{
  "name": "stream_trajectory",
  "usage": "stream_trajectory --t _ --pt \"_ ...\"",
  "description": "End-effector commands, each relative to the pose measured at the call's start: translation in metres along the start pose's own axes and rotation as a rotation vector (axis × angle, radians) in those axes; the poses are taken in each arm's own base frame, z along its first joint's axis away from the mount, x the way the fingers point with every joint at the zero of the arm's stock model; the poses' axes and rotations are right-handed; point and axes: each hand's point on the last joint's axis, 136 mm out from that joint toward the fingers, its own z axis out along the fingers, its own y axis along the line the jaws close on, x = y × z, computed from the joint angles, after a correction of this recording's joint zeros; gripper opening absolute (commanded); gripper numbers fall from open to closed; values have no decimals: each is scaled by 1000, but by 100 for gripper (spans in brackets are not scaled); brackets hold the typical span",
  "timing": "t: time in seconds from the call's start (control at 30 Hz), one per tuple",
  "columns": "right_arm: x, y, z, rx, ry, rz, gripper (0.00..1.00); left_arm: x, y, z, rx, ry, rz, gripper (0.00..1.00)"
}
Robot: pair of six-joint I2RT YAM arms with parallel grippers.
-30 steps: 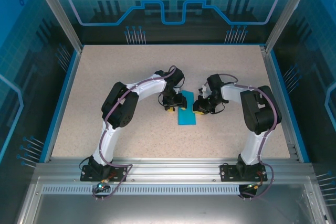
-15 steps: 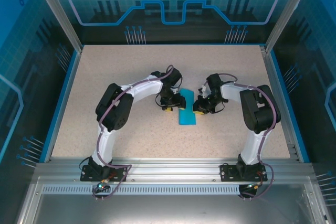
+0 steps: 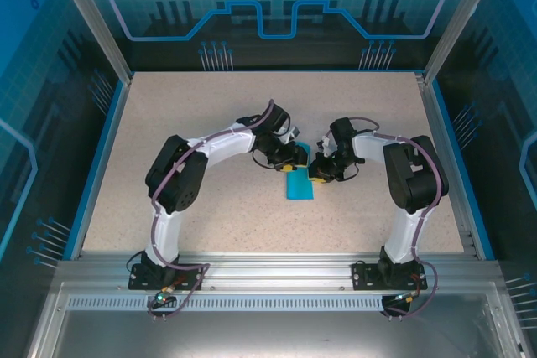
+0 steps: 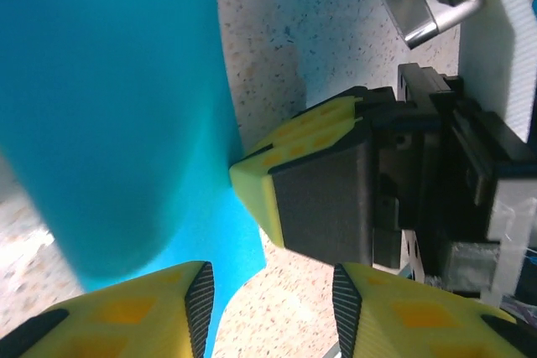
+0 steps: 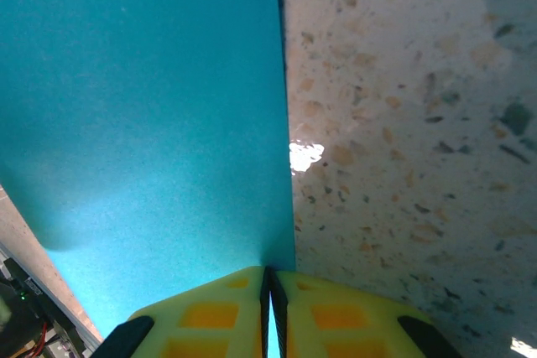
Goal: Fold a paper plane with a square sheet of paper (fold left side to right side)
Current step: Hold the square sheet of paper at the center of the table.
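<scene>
The square sheet of paper [image 3: 299,184] is teal and lies on the table as a narrow folded rectangle; no paper plane is in view. My right gripper [image 3: 316,172] is shut on its right edge, and the closed yellow fingertips [image 5: 270,308] pinch the paper [image 5: 143,106] where it meets the table. My left gripper [image 3: 290,162] hovers over the sheet's far end, close to the right one. Its jaws [image 4: 268,287] stand apart over the sheet's edge. The paper [image 4: 109,98] curls up beside its left finger [image 4: 126,316]. The right gripper's fingers [image 4: 294,173] touch the sheet's edge.
A speckled beige tabletop [image 3: 210,115] is bounded by a blue border strip [image 3: 96,157] and aluminium frame posts. The two wrists nearly touch at the middle of the table. The arm bases sit on the metal rail [image 3: 268,270] at the near edge.
My left gripper has swung right, from the sheet's left side to over its far end beside the right gripper, and its jaws have narrowed somewhat. The right gripper and paper stayed put.
</scene>
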Motion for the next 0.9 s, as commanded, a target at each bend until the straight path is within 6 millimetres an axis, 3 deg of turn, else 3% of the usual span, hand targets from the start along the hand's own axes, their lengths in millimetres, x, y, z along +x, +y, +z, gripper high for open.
stream_trajectory --t 0.0,0.3,0.57,0.7,0.87 --pt "20 -36 18 151 74 48 14 5 -3 14 77 50 -37 46" --pt "21 -40 18 162 79 53 14 13 56 27 -141 64 -101 45" --pt "22 -42 18 177 85 46 14 20 83 33 -204 81 -133 45" --pt "16 -23 12 94 51 10 14 25 89 37 -208 91 -143 45" --pt "1 8 -17 -13 -32 -48 14 29 93 39 -216 99 -150 45"
